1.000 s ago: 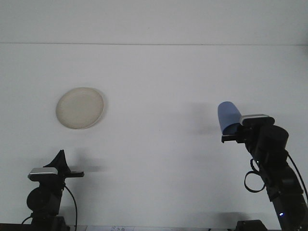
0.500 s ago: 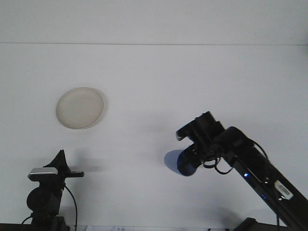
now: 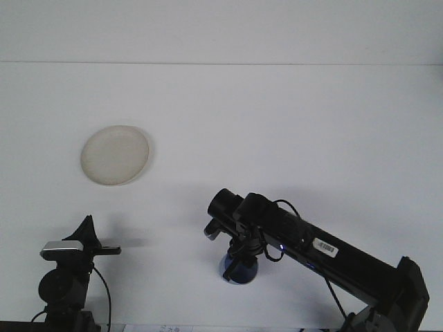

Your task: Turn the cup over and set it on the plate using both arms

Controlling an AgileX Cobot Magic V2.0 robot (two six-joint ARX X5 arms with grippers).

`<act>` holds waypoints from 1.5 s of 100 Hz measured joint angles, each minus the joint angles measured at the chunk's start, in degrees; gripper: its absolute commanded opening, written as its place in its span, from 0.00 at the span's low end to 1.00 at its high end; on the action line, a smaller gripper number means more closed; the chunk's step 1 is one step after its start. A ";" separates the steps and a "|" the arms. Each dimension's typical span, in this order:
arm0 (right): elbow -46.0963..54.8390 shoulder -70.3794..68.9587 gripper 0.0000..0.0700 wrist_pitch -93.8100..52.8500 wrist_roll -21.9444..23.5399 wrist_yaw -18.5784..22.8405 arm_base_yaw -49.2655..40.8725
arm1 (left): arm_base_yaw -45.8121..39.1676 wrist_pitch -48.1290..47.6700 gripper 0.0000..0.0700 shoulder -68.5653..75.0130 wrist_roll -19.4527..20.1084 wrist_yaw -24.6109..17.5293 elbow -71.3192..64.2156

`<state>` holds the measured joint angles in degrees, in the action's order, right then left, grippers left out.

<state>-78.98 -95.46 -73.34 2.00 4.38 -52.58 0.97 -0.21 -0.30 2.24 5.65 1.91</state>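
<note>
The right arm stretches low across the white worktop (image 3: 291,124), its gripper (image 3: 237,261) pointing down over the blue cup (image 3: 240,272), which sits on the worktop near the front edge, well apart from the plate (image 3: 115,155) at the left. Its fingers look clamped on the cup. The left gripper (image 3: 88,238) sits low at the front left, well short of the plate, and whether its fingers are apart or together I cannot tell.

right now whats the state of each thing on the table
small blue cup: on the table under the right arm's wrist, mostly hidden, orientation unclear
round off-white plate: flat on the table, nothing on it
right gripper: down at the cup, fingers hidden
left gripper: parked low at the near left, away from cup and plate
</note>
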 measured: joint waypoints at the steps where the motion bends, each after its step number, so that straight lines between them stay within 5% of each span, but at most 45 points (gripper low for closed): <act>1: 0.00 -0.07 0.28 0.00 0.00 0.00 -0.11 | 0.00 0.00 0.02 0.00 0.00 0.00 0.00; 7: -0.02 -0.11 0.49 0.04 0.00 -0.02 -0.72 | 0.00 0.00 0.02 0.00 0.00 0.00 0.00; 11: -0.11 -0.11 0.54 0.13 0.00 -0.02 -1.03 | 0.00 0.00 0.02 0.00 0.00 0.00 0.00; 39: -2.32 3.21 0.54 1.79 -0.15 -3.37 -0.96 | 0.00 0.00 0.02 0.00 0.00 0.00 0.00; 68: -0.48 25.83 0.54 9.90 -0.26 -8.85 -0.24 | 0.00 0.00 0.02 0.00 0.00 0.00 0.00; 90: 16.44 52.13 0.54 28.17 -0.22 -16.15 -0.24 | 0.00 0.00 0.02 0.00 0.00 0.00 0.00; 119: 40.04 77.68 0.54 38.82 -0.20 -16.37 -0.22 | 0.00 0.00 0.02 0.00 -0.31 0.00 0.00; 150: 42.91 84.21 0.54 39.32 -0.20 -16.37 -0.22 | 0.00 1.68 0.02 0.00 -15.04 0.00 0.00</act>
<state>-36.07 -11.25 -34.02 1.80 -11.99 -52.80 0.97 1.48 -0.30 -12.80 5.65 1.91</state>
